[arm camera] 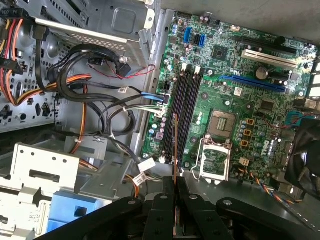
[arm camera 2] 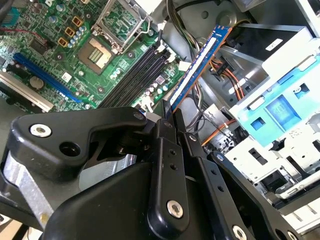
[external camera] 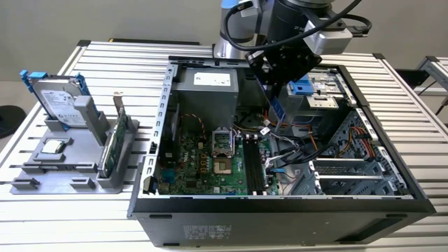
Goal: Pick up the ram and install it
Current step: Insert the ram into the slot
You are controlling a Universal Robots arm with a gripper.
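A: While the gripper (arm camera 2: pixel 167 112) is clamped on the ram (arm camera 2: pixel 199 63), fingers pinched together on the middle of the stick, it hangs above the motherboard (external camera: pixel 203 163), inside the open PC case (external camera: pixel 280 207), not seated yet. In the exterior view the ram (external camera: pixel 276 107) sits up under the gripper (external camera: pixel 274 86), clear of the black slots (external camera: pixel 253 168).

B: Risk?

A: Judgement only: grip is near the middle, but the stick could still pivot in the jaws on contact w/ a slot. In the first wrist view the ram (arm camera: pixel 175 145) reads edge-on, roughly along the black slots (arm camera: pixel 182 112), but can't tell if it's over one or between two.

B: Other hazards?

A: Cable bundle (arm camera: pixel 107 107) lies just beside the slots, could snag. Also can't tell if the slot latches are open; if shut, pressing would load the board.
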